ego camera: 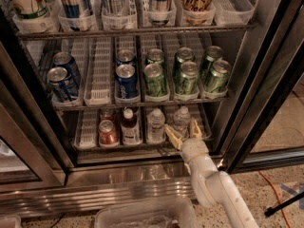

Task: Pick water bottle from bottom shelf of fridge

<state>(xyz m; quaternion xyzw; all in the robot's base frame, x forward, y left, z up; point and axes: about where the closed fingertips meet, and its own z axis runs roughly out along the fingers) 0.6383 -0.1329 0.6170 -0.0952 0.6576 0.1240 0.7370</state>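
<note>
The fridge [142, 175] stands open with wire racks of drinks. On the bottom shelf [88, 132] stand a red can [108, 132], a bottle of dark brown drink [129, 126] and two clear water bottles with white caps, one [156, 125] in the middle and one [181, 118] to its right. My gripper [184, 132] is at the front edge of the bottom shelf, open, its two tan fingers spread just in front of the right water bottle, one on each side. It holds nothing.
The rack above holds blue cans [126, 79] and green cans [186, 76]. The top rack holds tall cans in white trays [118, 20]. A dark door frame [266, 80] stands close on the right. A clear plastic bin [147, 215] sits on the floor below.
</note>
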